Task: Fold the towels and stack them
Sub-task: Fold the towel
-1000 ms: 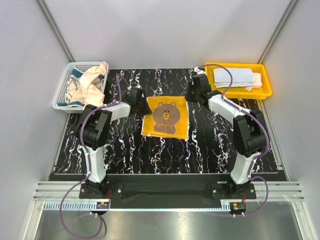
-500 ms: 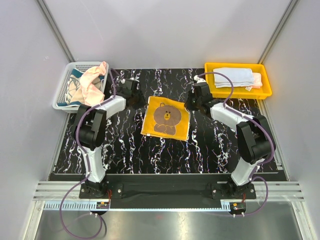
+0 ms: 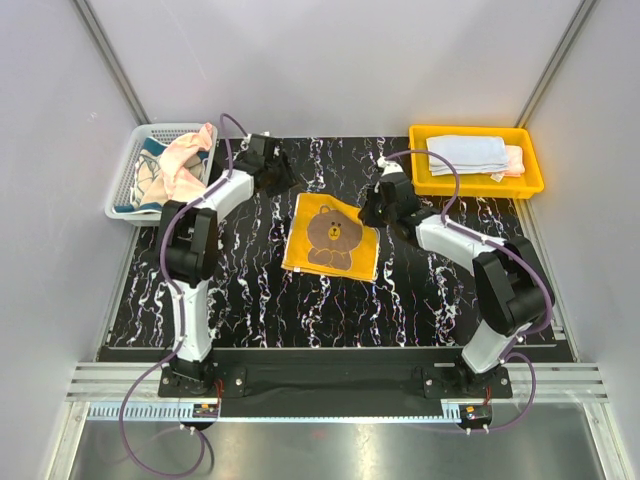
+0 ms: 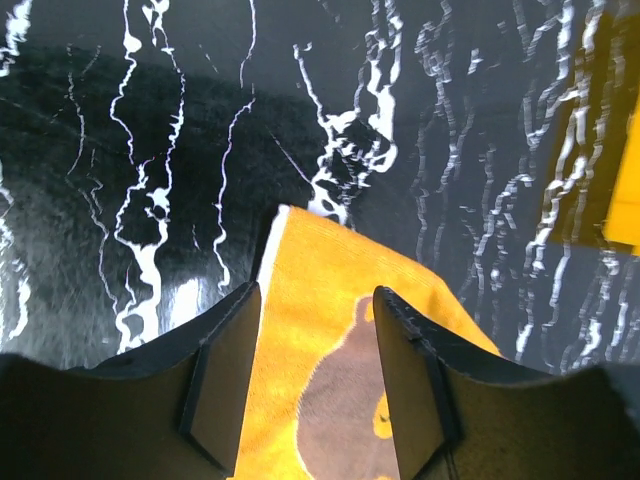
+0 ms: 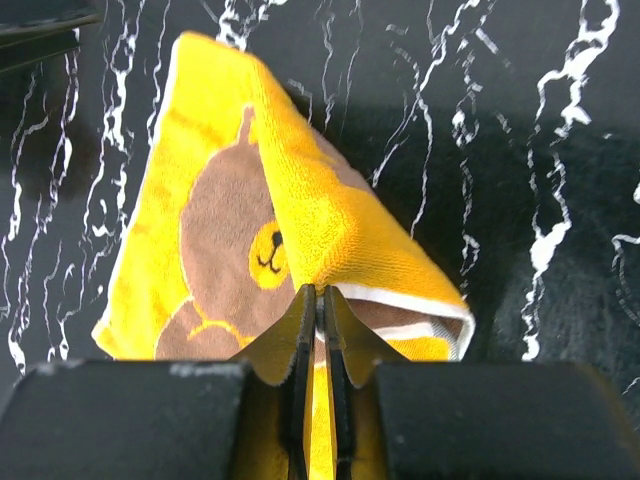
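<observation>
The brown-bear towel (image 3: 330, 237) with its orange border lies flat in the middle of the black marble table (image 3: 250, 290). My right gripper (image 3: 368, 212) is shut on the towel's far right corner and holds it lifted and curled over the bear; the right wrist view shows the jaws (image 5: 322, 296) pinching the towel (image 5: 230, 230). My left gripper (image 3: 282, 183) is open and empty just off the far left corner. In the left wrist view that towel corner (image 4: 320, 290) shows between the spread fingers (image 4: 225, 370).
A white mesh basket (image 3: 128, 170) at the far left holds a pink towel (image 3: 186, 165) and a cream-teal towel (image 3: 148, 182). A yellow tray (image 3: 480, 185) at the far right holds a folded white/pale blue towel (image 3: 465, 152) over a pink one (image 3: 514, 160).
My right gripper drew the towel's far right corner, which it already held, near and left. My left gripper drew back from the towel's left side toward the far left.
</observation>
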`<state>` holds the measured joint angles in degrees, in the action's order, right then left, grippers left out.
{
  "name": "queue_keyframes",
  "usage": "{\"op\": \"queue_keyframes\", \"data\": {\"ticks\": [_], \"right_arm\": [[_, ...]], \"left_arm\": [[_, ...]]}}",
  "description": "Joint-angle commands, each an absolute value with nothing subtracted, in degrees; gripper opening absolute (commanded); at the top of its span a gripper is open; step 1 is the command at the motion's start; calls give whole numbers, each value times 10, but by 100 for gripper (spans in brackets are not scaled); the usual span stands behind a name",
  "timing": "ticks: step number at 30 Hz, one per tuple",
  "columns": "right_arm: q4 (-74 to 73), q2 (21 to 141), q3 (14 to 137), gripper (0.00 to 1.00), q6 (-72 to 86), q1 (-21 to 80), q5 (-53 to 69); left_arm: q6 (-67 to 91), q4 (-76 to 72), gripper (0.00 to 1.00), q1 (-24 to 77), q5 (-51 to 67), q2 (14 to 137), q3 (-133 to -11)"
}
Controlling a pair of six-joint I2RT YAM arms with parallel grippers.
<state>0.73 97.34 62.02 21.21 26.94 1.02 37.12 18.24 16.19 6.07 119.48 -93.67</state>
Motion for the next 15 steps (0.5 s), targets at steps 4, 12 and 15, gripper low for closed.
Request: {"op": "queue_keyframes", "data": {"ticks": [4,12,15], "right_arm": [[42,938,594,12,214,294,4],[60,936,560,11,221,316,-23],[65,935,548,12,222,319,-25]], "left_arm": [[364,221,56,160,80,1226,-972],[389,205,59,160,89,1222,-942],[411,185,59,159,98,1216,-930]]}}
